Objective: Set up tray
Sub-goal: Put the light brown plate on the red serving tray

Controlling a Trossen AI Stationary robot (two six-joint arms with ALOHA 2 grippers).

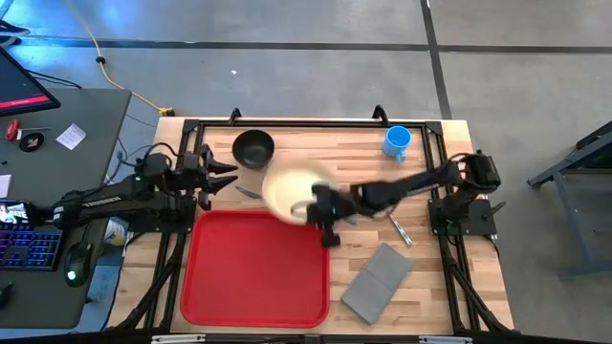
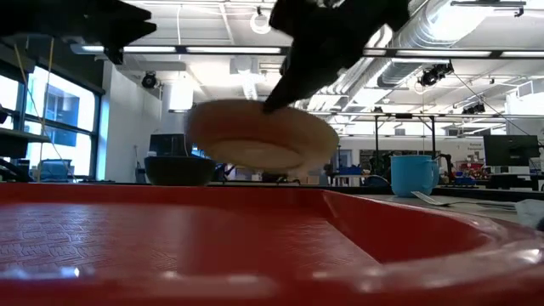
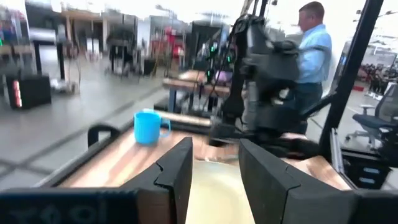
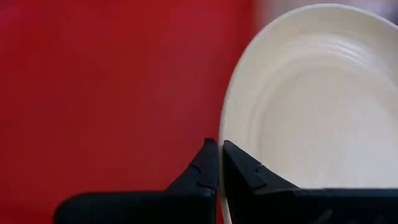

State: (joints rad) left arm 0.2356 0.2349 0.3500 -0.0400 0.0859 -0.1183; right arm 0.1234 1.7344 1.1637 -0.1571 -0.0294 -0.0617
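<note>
Right gripper (image 4: 219, 163) clamped on the rim of the round cream ceramic plate (image 4: 311, 106), holding it off the table.

Its two dark fingers (image 4: 202, 171) pinch the plate's edge, and the low view shows the plate (image 2: 259, 136) hanging tilted in the air above the table. From above, the plate (image 1: 290, 187) sits just past the far edge of the large red rectangular plastic tray (image 1: 251, 272), which lies flat at the near middle of the wooden table (image 1: 430, 268). The left gripper (image 1: 222, 179) waits with fingers spread, holding nothing, beside the black bowl (image 1: 253, 148). A blue mug (image 1: 397, 141) stands at the far right, a folded grey napkin (image 1: 378, 282) lies right of the tray, and a pen-like utensil (image 1: 400, 230) lies between them.
</note>
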